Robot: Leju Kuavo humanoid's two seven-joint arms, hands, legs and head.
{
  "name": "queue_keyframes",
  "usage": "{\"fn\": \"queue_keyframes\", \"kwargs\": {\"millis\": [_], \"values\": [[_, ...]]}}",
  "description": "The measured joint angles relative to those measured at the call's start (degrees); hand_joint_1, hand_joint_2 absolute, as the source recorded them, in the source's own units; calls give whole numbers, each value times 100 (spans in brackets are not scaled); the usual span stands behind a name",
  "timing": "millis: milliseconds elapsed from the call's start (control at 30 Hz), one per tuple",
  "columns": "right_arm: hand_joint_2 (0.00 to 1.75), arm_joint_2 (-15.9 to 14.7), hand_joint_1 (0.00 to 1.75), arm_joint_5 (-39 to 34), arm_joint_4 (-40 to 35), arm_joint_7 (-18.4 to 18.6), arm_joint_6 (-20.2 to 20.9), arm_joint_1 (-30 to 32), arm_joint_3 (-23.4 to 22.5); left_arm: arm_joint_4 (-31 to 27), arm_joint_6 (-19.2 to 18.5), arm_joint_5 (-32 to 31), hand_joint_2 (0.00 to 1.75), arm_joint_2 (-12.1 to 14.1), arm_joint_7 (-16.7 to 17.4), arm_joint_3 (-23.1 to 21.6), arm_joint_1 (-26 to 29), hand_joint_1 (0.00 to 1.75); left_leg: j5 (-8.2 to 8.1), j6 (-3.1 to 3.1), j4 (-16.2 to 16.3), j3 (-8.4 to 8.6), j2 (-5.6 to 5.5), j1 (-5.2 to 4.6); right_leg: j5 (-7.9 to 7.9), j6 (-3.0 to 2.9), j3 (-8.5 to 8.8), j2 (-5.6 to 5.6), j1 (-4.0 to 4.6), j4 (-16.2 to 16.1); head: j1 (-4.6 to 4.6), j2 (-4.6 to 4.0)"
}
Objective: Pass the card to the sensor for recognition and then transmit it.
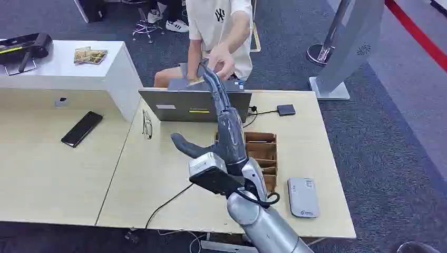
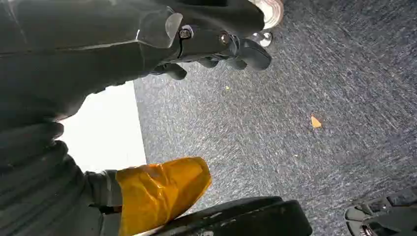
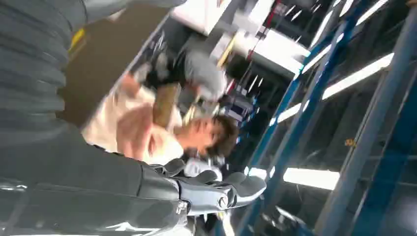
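The surface (image 1: 158, 174) is a pale wood-grain desk with a square front edge, adjoining a second desk of the same finish on the robot's left; a white raised counter (image 1: 113, 63) stands behind that one. The floor is dark grey short-pile carpet (image 1: 390, 147), open on the right side of the desk, where a silver stand (image 1: 348, 47) with a flat base occupies the far corner beside a red floor stripe. On the surface sit a grey laptop (image 1: 192, 105), lid towards the robot, a brown wooden compartmented box (image 1: 263, 153), a flat grey device (image 1: 302, 197) near the front right edge, a small dark square unit (image 1: 286, 109) on a cable, folded spectacles (image 1: 147, 125), and a black phone (image 1: 81, 128) on the adjoining desk. The right hand (image 1: 229, 132) is raised above the laptop, thumb spread aside, its dark fingers (image 1: 211, 81) extended towards a seated person in a white shirt. The card (image 1: 196, 80), tan and flat, sits at those fingertips, pinched there, with the person's hand (image 1: 221, 58) just above it; whether that hand touches the card cannot be told. In the left wrist view the left hand (image 2: 216, 49) hangs over carpet, fingers open, holding nothing.
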Motion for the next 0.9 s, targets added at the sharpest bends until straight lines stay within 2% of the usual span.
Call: {"fn": "queue_keyframes", "kwargs": {"millis": [200, 400, 600, 833, 867, 900], "values": [[175, 70, 0, 1050, 715, 407, -645, -514, 180, -2, -46, -2, 175, 2, 9, -153, -22, 0, 5, -2, 0, -1, -10, -1, 0, 0, 0, -3, -1, 2, -2, 0], [175, 125, 0, 2080, 1477, 891, -1111, -1016, 245, -4, -79, -2, 175, 4, 13, -376, -51, 0, 7, -3, 0, -2, -13, -2, 1, -1, 0, -5, -3, 3, -2, 0], [175, 160, 0, 3182, 2132, 1391, -1177, -1478, 250, -4, -123, -2, 175, 7, 15, -590, -82, 0, 9, -1, 0, -1, -17, -3, 2, -1, 0, -8, -4, 4, -2, 0], [175, 162, 0, 4040, 2623, 1655, -1181, -1811, 208, -4, -153, -2, 175, 13, 13, -796, -112, 0, 9, -1, 0, -1, -17, -3, 2, -1, 0, -10, -4, 5, 0, 0], [175, 164, 5, 4090, 2667, 1662, -1181, -1839, 193, -4, -162, -2, 175, 13, 13, -815, -115, 0, 9, -1, 0, -1, -16, -3, 2, -1, 0, -10, -3, 5, 0, 0], [175, 164, 44, 4139, 2700, 1682, -1183, -1857, 180, -4, -169, -2, 175, 13, 13, -833, -118, 0, 9, -1, 0, -1, -16, -3, 2, -1, 0, -10, -3, 5, 0, 0]]}}
